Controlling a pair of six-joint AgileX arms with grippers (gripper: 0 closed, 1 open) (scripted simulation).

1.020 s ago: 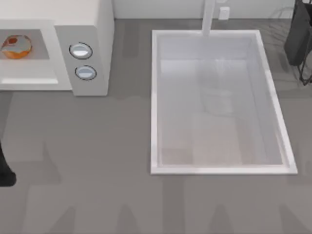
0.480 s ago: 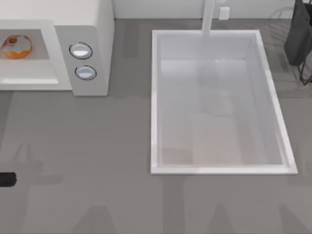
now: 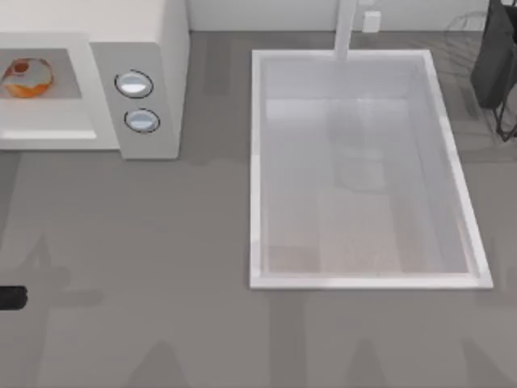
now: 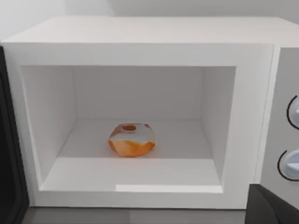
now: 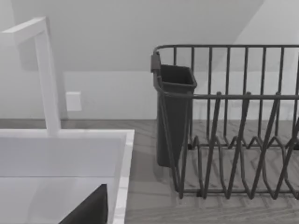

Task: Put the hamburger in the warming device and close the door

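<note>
nothing shifted since half a second ago: hamburger [image 4: 131,139] inside open warming device [image 4: 140,32], pincer states untellable

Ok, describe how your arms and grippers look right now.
The left arm is a plain matte black stub at the top view's left edge. The left gripper and the right gripper each appear as a dark, flat-sided angular wedge. No cables or markings are visible on them.
</note>
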